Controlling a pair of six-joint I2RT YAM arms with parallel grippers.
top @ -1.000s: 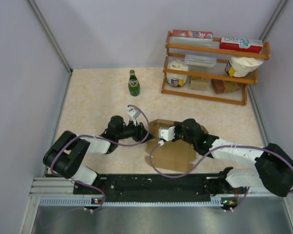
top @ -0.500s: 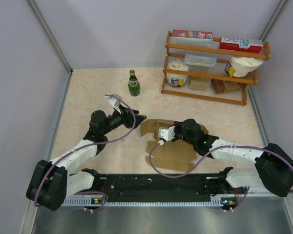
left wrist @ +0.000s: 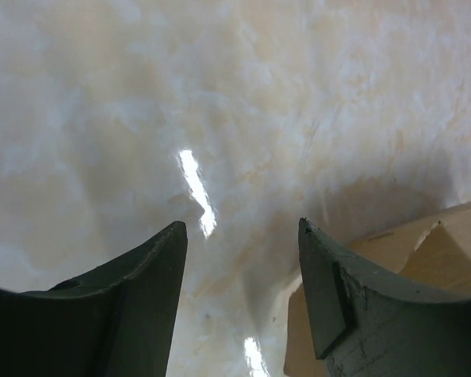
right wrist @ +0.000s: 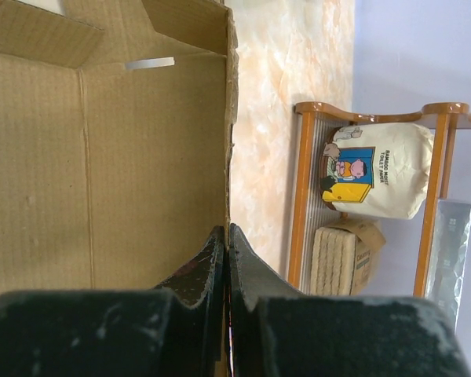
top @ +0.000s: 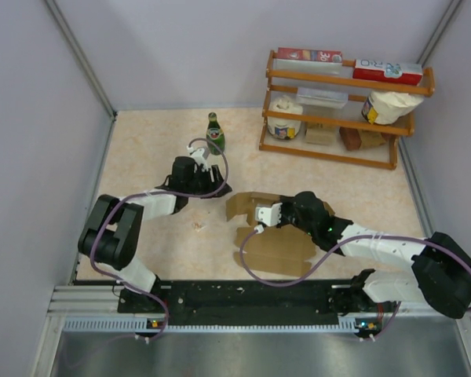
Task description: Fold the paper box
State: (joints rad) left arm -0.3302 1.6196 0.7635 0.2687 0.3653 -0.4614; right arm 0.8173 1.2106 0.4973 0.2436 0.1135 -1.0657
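Note:
The paper box (top: 276, 245) is brown cardboard, partly folded, lying mid-table with raised flaps at its far left end. My right gripper (top: 264, 214) is shut on the edge of an upright wall of the box; in the right wrist view the jaws (right wrist: 227, 229) pinch that edge, with the box's inner panel (right wrist: 141, 157) to their left. My left gripper (top: 218, 188) is open and empty, just left of the box and apart from it. In the left wrist view the gripper (left wrist: 239, 224) hovers over bare table, with a corner of the box (left wrist: 432, 251) behind the right finger.
A green bottle (top: 213, 133) stands just behind the left gripper. A wooden rack (top: 337, 149) with cartons, bags and packets stands at the back right, also in the right wrist view (right wrist: 306, 196). A small scrap (top: 198, 227) lies on the table left of the box.
My left gripper has let go of the box's left end and moved away from it, toward the bottle. The box's left flap stands open. The right gripper holds still.

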